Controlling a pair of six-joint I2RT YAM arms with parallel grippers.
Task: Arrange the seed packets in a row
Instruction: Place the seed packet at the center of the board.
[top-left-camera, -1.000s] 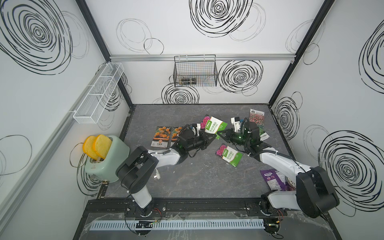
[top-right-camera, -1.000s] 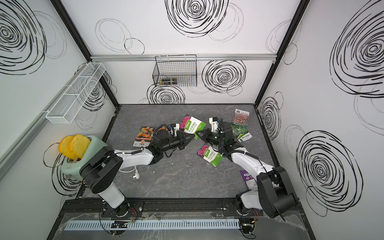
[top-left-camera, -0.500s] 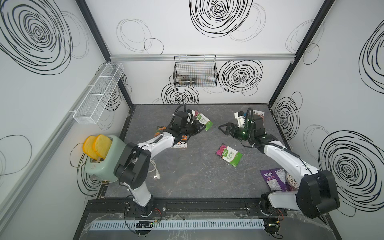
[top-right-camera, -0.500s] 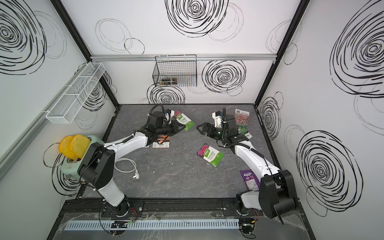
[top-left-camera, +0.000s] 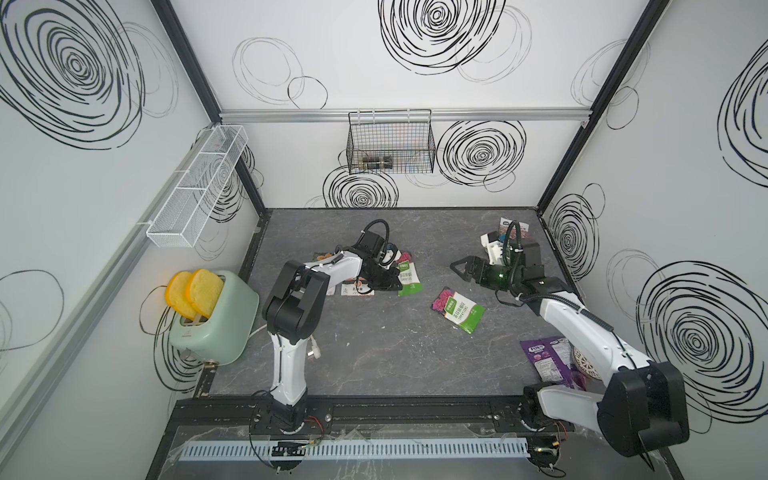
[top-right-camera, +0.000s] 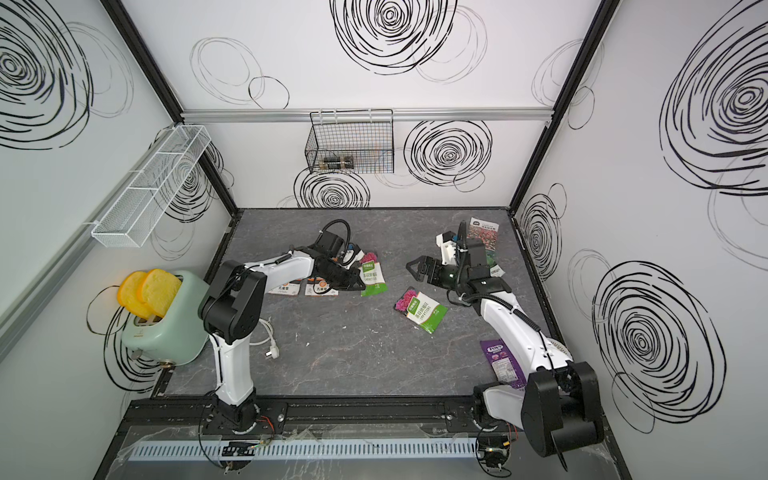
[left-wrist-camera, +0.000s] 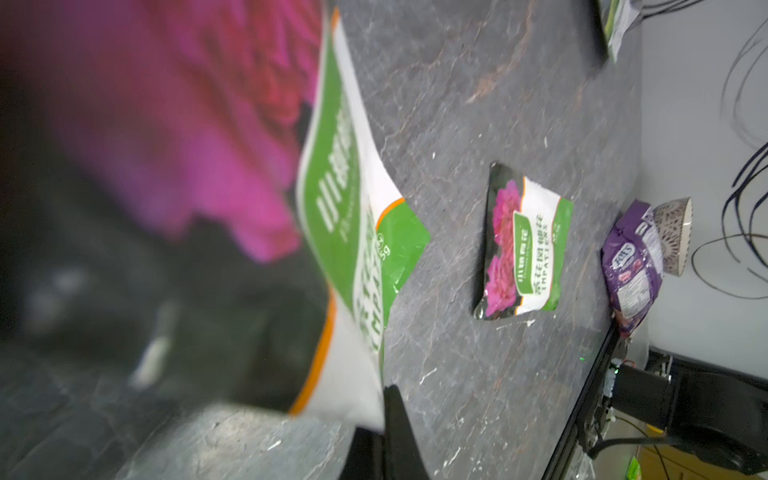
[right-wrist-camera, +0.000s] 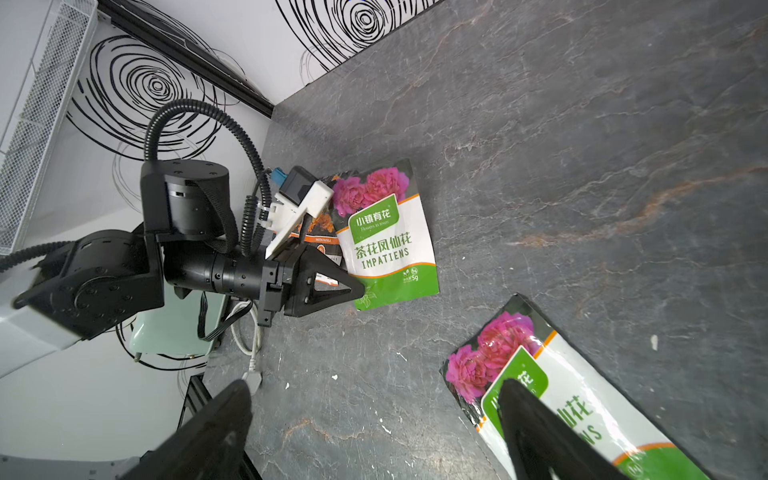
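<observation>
— Packets first: where do they lie?
— One impatiens packet (top-left-camera: 408, 280) is held bent, just off the grey table (top-left-camera: 374, 353), left of centre, just beside two orange-flower packets (top-right-camera: 321, 289) that sit side by side, partly hidden under the left arm (top-left-camera: 332, 274).
— And the left gripper (right-wrist-camera: 358, 291)?
— Clenched on that packet's lower corner, low over the table.
— The rest of them?
— A loose impatiens packet (top-left-camera: 459, 311) lies askew near the middle, face up, well apart from those three. The flower-field packet (top-right-camera: 484, 232) sits in the far right corner, behind the right arm (top-left-camera: 582, 320).
— The right gripper (top-left-camera: 460, 272)?
— Fingers spread wide, grasping nothing; it hovers above the table between the two impatiens packets, nearer the loose one.
— Anything around them?
— A purple snack pouch (top-left-camera: 544, 357) by the right arm's base, and a mint toaster (top-left-camera: 216, 320) with two bread slices (top-left-camera: 199, 286) at the left edge.
</observation>
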